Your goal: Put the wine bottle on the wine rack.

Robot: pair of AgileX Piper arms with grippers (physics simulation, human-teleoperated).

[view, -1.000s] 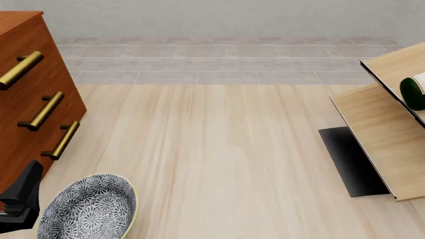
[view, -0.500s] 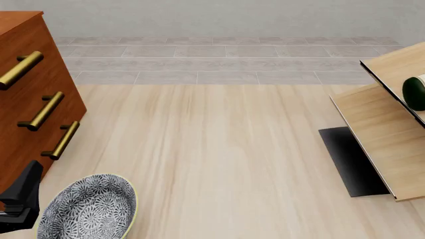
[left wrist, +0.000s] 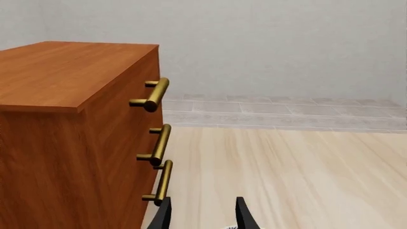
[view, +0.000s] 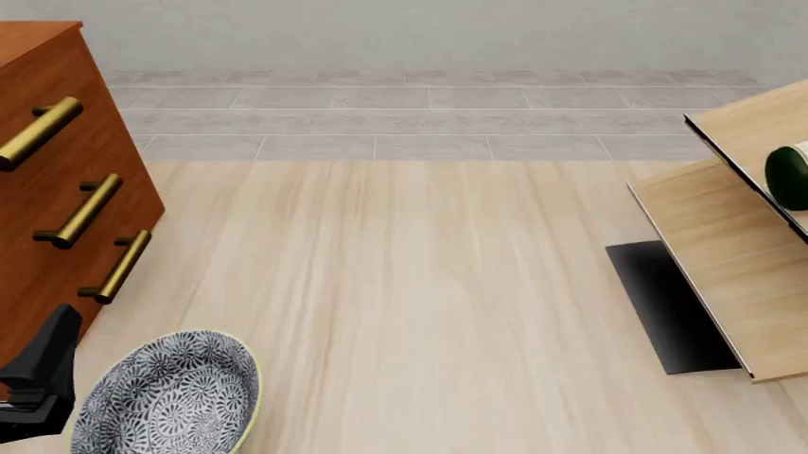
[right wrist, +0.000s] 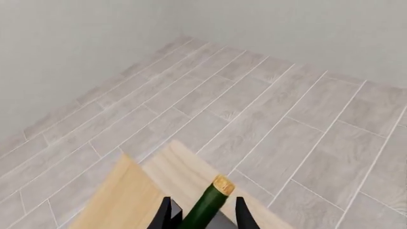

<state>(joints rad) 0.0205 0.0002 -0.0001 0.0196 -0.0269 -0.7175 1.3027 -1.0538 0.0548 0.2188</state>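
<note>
The wine bottle's dark green base with its white label [view: 790, 176] lies on the wine rack [view: 732, 246], a pale-wood rack of slanted panels on a black base plate at the right edge. In the right wrist view the green neck and tan cork [right wrist: 222, 185] point away over the rack's panels [right wrist: 127, 195]. My right gripper [right wrist: 203, 201] is open, its fingers on either side of the neck with gaps to it. It is out of the front view. My left gripper [left wrist: 203, 204] is open and empty, low at the near left [view: 44, 374].
A reddish-brown drawer cabinet [view: 51, 189] with brass handles [left wrist: 156, 143] stands at the left, close to my left gripper. A blue-patterned bowl [view: 170, 397] sits at the near left beside it. Grey tiled floor lies beyond the table's far edge.
The bottle's base has slipped a little to the right on the rack, so less of its white label shows. The left arm has not moved.
</note>
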